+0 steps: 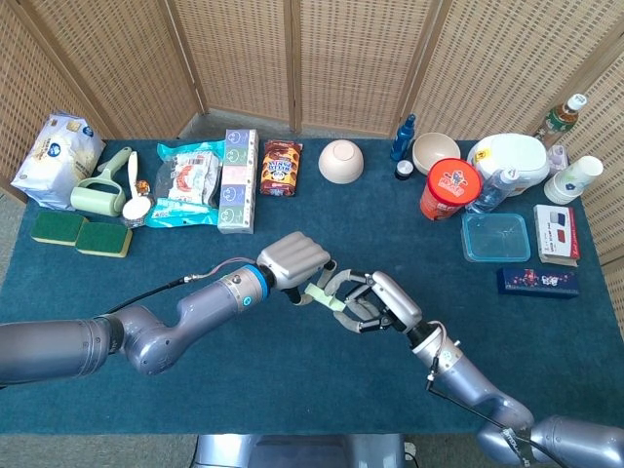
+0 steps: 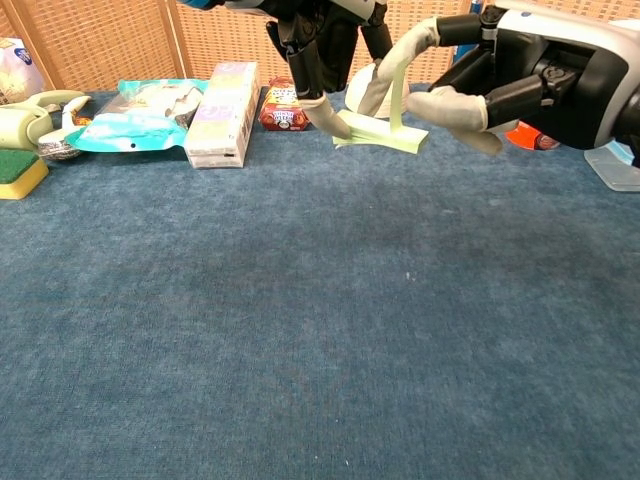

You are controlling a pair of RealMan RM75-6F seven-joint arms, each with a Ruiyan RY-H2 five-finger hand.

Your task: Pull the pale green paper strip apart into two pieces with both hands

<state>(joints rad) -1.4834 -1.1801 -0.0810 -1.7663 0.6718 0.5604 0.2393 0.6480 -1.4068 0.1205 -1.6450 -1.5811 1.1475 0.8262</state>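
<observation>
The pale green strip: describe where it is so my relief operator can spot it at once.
Start at the middle of the dark teal table, where the two grey arms meet. Between the left hand and the right hand is the pale green paper strip, held off the cloth by both. It is the only light green piece there; every other item lies along the table's far edge and sides.
</observation>
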